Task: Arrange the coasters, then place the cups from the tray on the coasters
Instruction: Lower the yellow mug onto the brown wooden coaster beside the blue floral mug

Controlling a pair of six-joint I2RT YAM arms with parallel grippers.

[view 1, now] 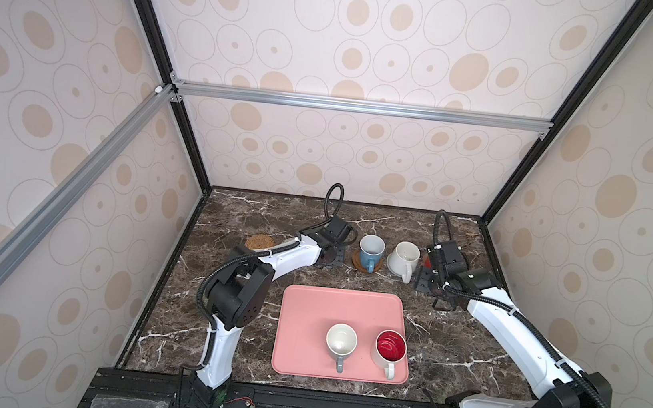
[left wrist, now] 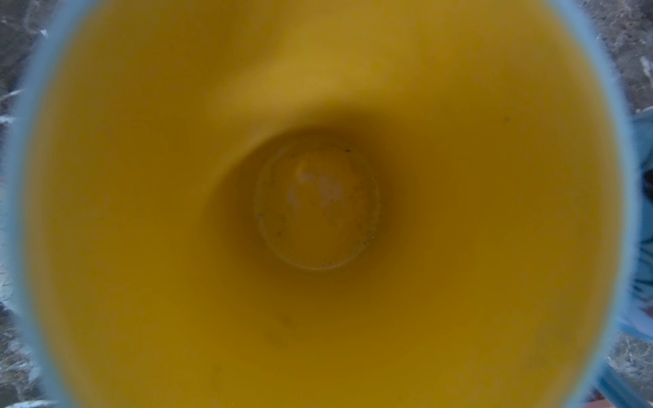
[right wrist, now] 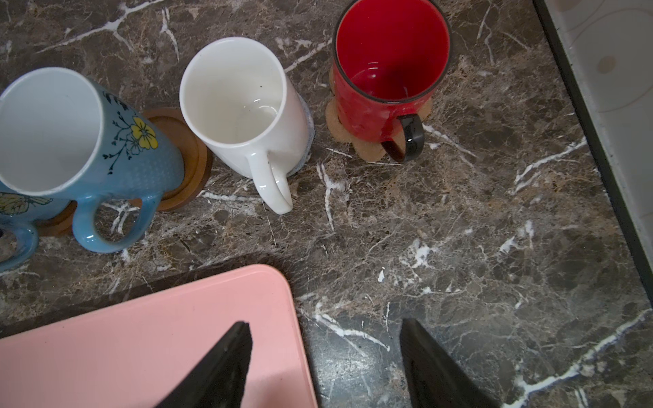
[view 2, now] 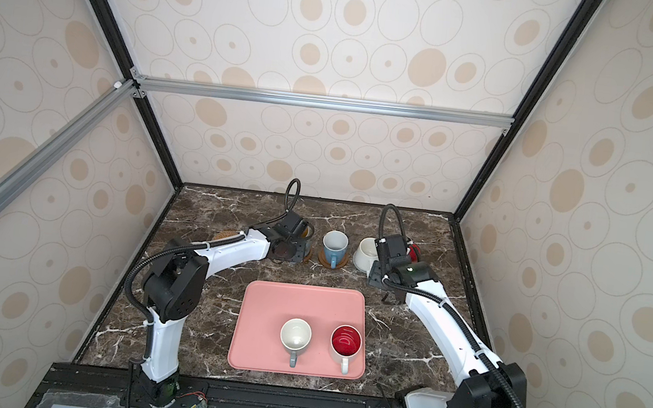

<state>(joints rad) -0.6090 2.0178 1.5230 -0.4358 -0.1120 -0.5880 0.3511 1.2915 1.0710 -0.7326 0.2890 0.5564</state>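
Nearest, a grey mug (view 1: 341, 340) and a red-lined mug (view 1: 390, 346) stand on the pink tray (view 1: 304, 307). The right gripper (right wrist: 325, 323) hovers at its far corner, jaws open and empty. Beyond, the left gripper (view 2: 288, 249), jaws closed, sits over the yellow-lined mug (left wrist: 318, 205) in the back row; any grip is hidden. It is probably placing that mug. Next it should let go cleanly, then fetch one for the bare woven coaster (view 1: 259, 242).

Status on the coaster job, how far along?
Done: light blue mug on a brown ridged disc, white mug on the grey-blue woven coaster, all-red mug on the brown paw-shaped coaster. In hand: shut left claw at the yellow-lined patterned blue mug; grip hidden. Right claw open, empty. To do: grey mug and red-lined white mug on the pink tray; tan rattan coaster is bare.
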